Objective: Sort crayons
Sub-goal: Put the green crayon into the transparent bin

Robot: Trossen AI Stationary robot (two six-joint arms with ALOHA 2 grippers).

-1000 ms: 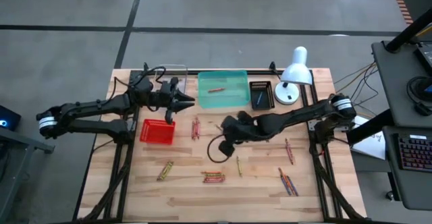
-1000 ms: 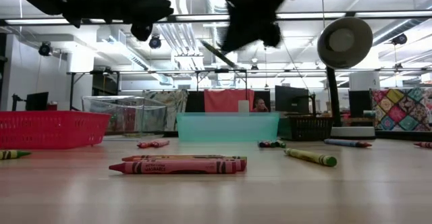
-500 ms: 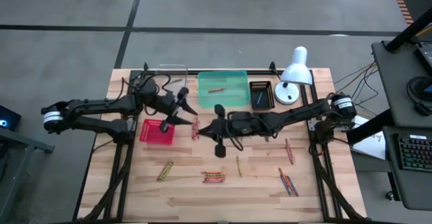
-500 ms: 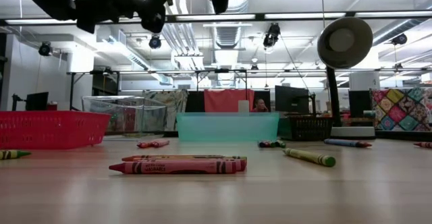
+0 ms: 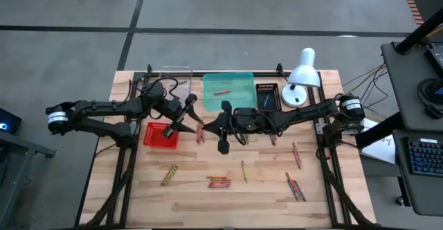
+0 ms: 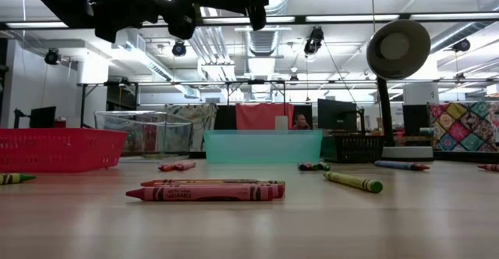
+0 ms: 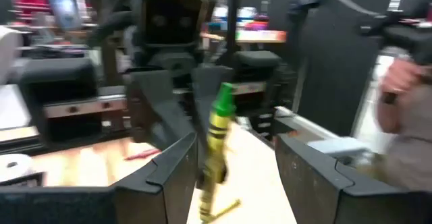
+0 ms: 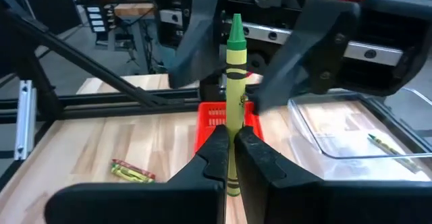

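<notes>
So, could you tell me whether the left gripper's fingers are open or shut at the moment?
Open. In its own wrist view the left gripper has its fingers spread either side of the green crayon without touching it; the right gripper holds that crayon pinched upright.

Both arms are dark, near-black, built of slim jointed segments. Each ends at its outer shoulder in a pale, silver-white cylindrical cap with a dark band, and thin black cables loop loosely along the segments near the wrists. The left pincer (image 7: pixel 229 177) has two broad, matte charcoal fingers (image 7: pixel 169 177) with angular, faceted faces. The right pincer (image 8: pixel 233 158) shows two narrower dark fingers (image 8: pixel 214 158) that taper forward from blocky grey bases, under a squared black housing.
</notes>
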